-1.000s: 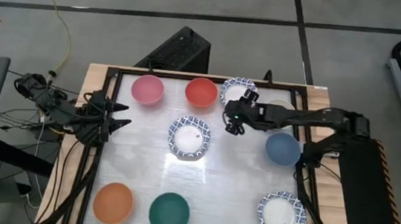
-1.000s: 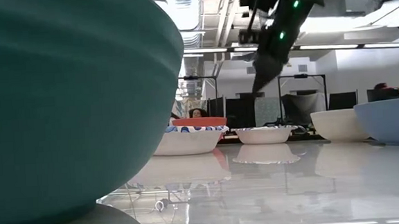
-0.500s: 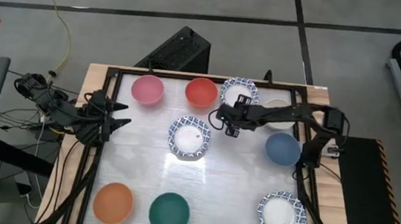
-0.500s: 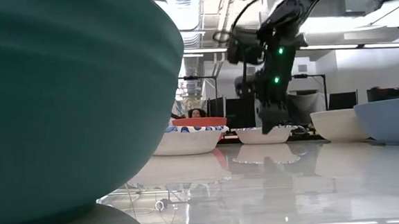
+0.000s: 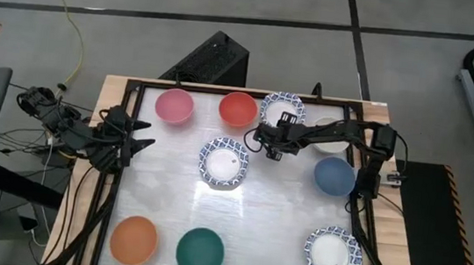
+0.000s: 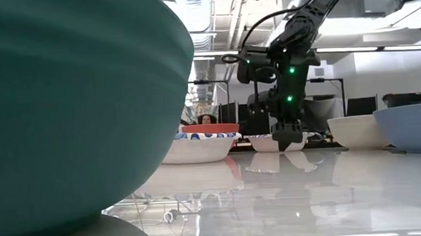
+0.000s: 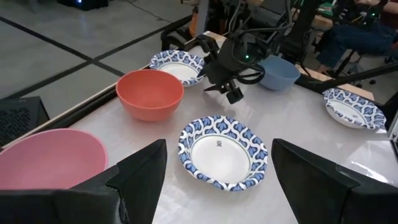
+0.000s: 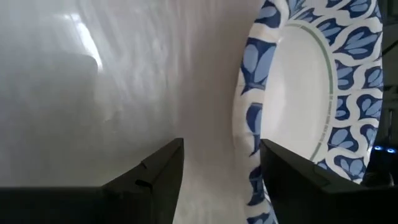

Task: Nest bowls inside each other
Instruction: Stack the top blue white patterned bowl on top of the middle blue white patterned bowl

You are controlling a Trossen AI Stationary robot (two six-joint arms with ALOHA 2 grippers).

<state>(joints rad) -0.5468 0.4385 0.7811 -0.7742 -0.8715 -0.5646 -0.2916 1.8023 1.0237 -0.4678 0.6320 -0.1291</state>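
Several bowls rest on their bases on the white table: pink [image 5: 174, 106], red [image 5: 238, 109], a blue-patterned one at the far edge [image 5: 282, 107], a second patterned one in the middle [image 5: 223, 163], a third at the near right [image 5: 333, 255], dark blue [image 5: 335, 175], orange [image 5: 134, 239] and green [image 5: 200, 251]. A cream bowl [image 5: 335, 143] is mostly hidden by my right arm. My right gripper [image 5: 270, 149] is open, low at the far patterned bowl's near rim [image 8: 249, 124], one finger over the bowl and one outside it. My left gripper [image 5: 141, 136] waits open at the table's left edge. My right gripper slants down from the table's right, its fingers on either side of the far patterned bowl's near rim [image 8: 247, 155]. I cannot tell whether either finger touches the rim. The bowl sits flat on the table.
The red bowl [image 7: 149, 93] and the middle patterned bowl [image 7: 222, 152] lie close to my right gripper [image 7: 233, 94]. A black frame [image 5: 224, 91] runs round the table. The green bowl [image 6: 64, 112] fills the low view's left. Bare table shows between the middle and near bowls.
My right gripper has come down from well above the table to rim height beside the far patterned bowl, shifting slightly toward the table's left and tipping further downward. No bowl has moved.
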